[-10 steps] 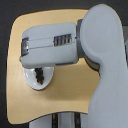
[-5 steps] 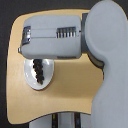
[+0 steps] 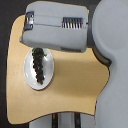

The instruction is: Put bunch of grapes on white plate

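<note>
The robot's grey body (image 3: 112,65) is filling the exterior view's right side, and its boxy arm (image 3: 57,27) is stretching across the top toward the exterior view's left. The tan wooden surface (image 3: 75,82) is spreading beneath them. The white plate (image 3: 30,77) is sitting on that surface at the exterior view's left, just below the arm. The bunch of grapes (image 3: 38,64) is lying lengthwise on the plate. The jaws are hiding behind the arm, so I cannot tell whether they are released or clenched.
</note>
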### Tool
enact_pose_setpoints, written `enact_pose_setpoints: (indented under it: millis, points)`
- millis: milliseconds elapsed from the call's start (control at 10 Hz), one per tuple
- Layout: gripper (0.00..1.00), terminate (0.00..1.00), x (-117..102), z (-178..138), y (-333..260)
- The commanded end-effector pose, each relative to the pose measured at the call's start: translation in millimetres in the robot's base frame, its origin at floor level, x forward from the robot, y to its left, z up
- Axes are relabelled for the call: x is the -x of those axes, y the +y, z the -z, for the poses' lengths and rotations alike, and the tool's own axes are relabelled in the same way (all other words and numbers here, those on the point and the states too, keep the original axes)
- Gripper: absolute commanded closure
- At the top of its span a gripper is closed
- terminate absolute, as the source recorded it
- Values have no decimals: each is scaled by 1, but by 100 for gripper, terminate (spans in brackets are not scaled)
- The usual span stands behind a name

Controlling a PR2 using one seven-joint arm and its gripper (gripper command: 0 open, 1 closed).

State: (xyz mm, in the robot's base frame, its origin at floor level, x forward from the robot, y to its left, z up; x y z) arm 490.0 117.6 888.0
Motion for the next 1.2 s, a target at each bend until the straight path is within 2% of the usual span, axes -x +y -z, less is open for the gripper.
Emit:
enact_pose_setpoints:
  millis: [0,600,1100]
  points:
    - [0,0,-22,-17,-46]
    - [0,0,-35,-6,-170]
    - [0,0,-22,10,-260]
